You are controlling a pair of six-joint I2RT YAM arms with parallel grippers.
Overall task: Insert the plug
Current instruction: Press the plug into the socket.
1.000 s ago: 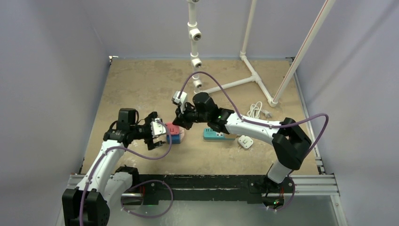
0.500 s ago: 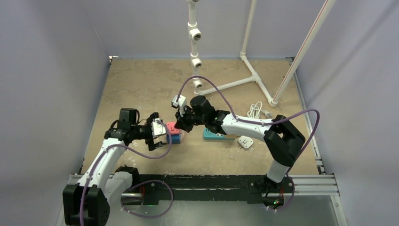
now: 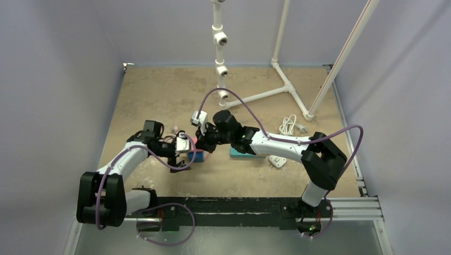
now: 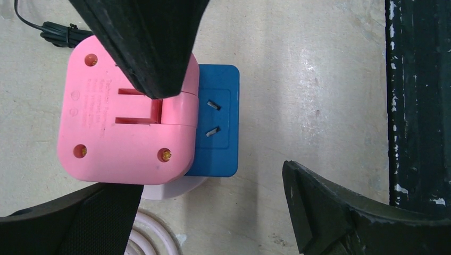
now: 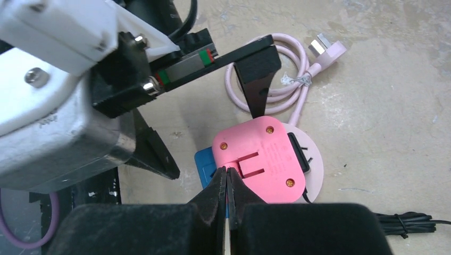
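Note:
A pink plug block (image 4: 125, 122) lies underside up, screws and a slotted recess showing, against a blue socket block (image 4: 215, 125) with two angled metal pins. In the top view they lie at centre left (image 3: 195, 150). My left gripper (image 4: 207, 212) is open and empty, one finger on each side of the blocks' near end, low over them. My right gripper (image 5: 226, 174) is shut with nothing between its fingers. Its tips hang over the pink block (image 5: 260, 159) at its edge beside the blue block (image 5: 205, 162). In the left wrist view its fingers (image 4: 143, 42) cover the pink block's top.
A pink coiled cable (image 5: 298, 79) and a lilac disc (image 5: 316, 159) lie by the blocks, and a black cord bundle (image 5: 404, 220) is nearby. A teal power strip (image 3: 245, 152), a white adapter (image 3: 277, 160), a white cable (image 3: 290, 125) and a PVC pipe frame (image 3: 282, 87) lie to the right.
My left gripper has moved right and down around the blocks. My right gripper has moved down over the pink block.

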